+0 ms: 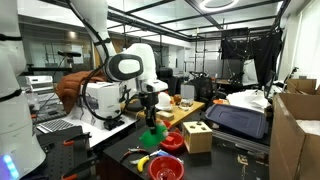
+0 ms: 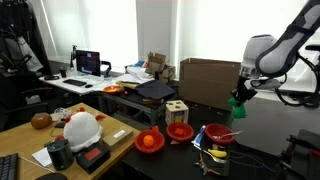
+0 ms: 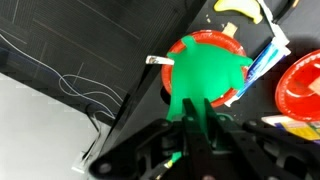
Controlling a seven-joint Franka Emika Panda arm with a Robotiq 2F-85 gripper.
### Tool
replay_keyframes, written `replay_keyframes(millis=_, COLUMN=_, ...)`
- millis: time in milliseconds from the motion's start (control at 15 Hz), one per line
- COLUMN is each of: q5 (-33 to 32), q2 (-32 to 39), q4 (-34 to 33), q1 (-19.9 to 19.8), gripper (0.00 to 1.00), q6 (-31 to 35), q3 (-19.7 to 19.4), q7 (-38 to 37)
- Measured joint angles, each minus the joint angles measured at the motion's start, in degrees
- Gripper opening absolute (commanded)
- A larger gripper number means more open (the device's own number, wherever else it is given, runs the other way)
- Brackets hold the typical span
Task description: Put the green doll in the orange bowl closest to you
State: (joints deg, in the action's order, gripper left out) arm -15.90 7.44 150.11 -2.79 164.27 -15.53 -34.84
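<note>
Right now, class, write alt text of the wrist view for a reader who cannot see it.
The gripper holds a bright green doll, seen in front of a red-orange bowl on a dark table. Another red-orange bowl is cut off at the right edge, a yellow banana-like thing lies at the top, and white cables cross the left.

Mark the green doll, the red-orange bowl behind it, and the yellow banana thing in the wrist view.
green doll (image 3: 208, 75): wrist view, middle of its body.
red-orange bowl (image 3: 210, 40): wrist view, rim showing past the doll.
yellow banana thing (image 3: 238, 8): wrist view, its middle, at the top edge.
</note>
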Motion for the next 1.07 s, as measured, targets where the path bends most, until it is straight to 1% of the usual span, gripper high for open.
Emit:
replay_keyframes(millis=133, q5=-4.66, q2=1.35, q4=-2.34, q1=0.75, gripper=0.03, q6=0.01, q3=-2.19, q7=-5.23)
replay_keyframes(millis=267, q5=-5.86, q2=2.78, q4=-5.22, q1=1.61, gripper=0.03, q6=-0.01, q3=-2.58, q7=-7.4)
replay_keyframes(millis=667, q5=-5.84, q2=6.69, q4=-13.99, q1=6.05, gripper=0.03, q6=-0.79, q3=-2.51, q7=-8.13)
replay_keyframes(millis=800, q5=-5.19, q2=8.33, q4=-15.48, q1=6.35, gripper=0.03, q6=-0.82, q3=-2.51, q7=-8.13)
replay_keyframes(millis=1067, q5=-3.14, q2=12.48, q4=-16.06, q1=6.21, gripper=0.03, q6=-0.81, q3=-2.77, q7=-8.02)
